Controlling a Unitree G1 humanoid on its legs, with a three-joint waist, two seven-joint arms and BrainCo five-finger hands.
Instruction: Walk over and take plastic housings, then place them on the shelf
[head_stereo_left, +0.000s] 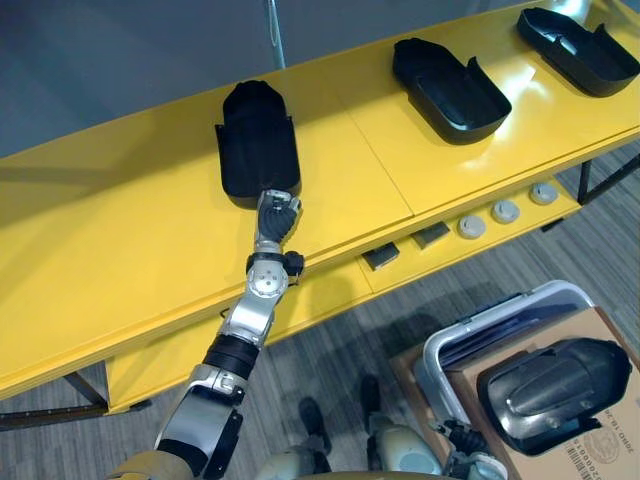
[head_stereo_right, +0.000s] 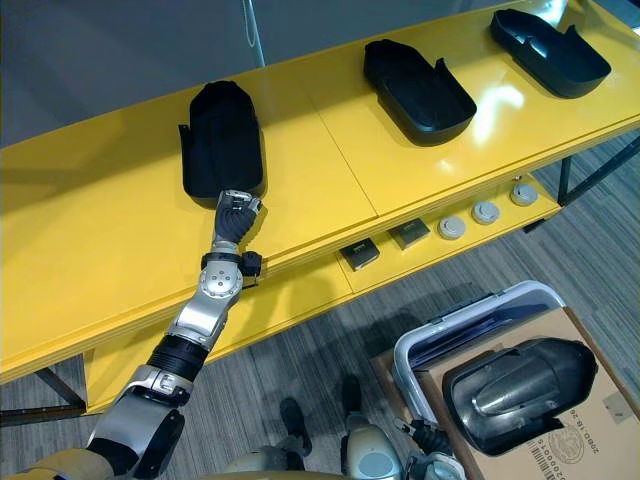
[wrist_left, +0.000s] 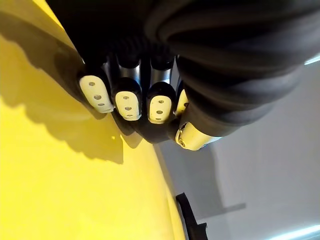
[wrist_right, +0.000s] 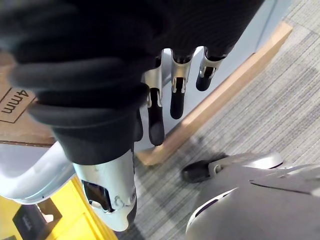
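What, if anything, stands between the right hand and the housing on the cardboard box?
Nothing visible does. The grey housing lies uncovered on top of the cardboard box, beside the grey tote. The right hand hangs open by the box's near corner, apart from it. The left hand is at a black housing on the yellow shelf.

I'm seeing a bright yellow shelf (head_stereo_left: 120, 250) and three matte black housings (head_stereo_left: 258, 140). Grey streaked carpet (head_stereo_left: 620, 260) is showing below, beside a glossy dark housing (head_stereo_left: 550, 390) and a printed brown cardboard box (head_stereo_left: 600, 445).
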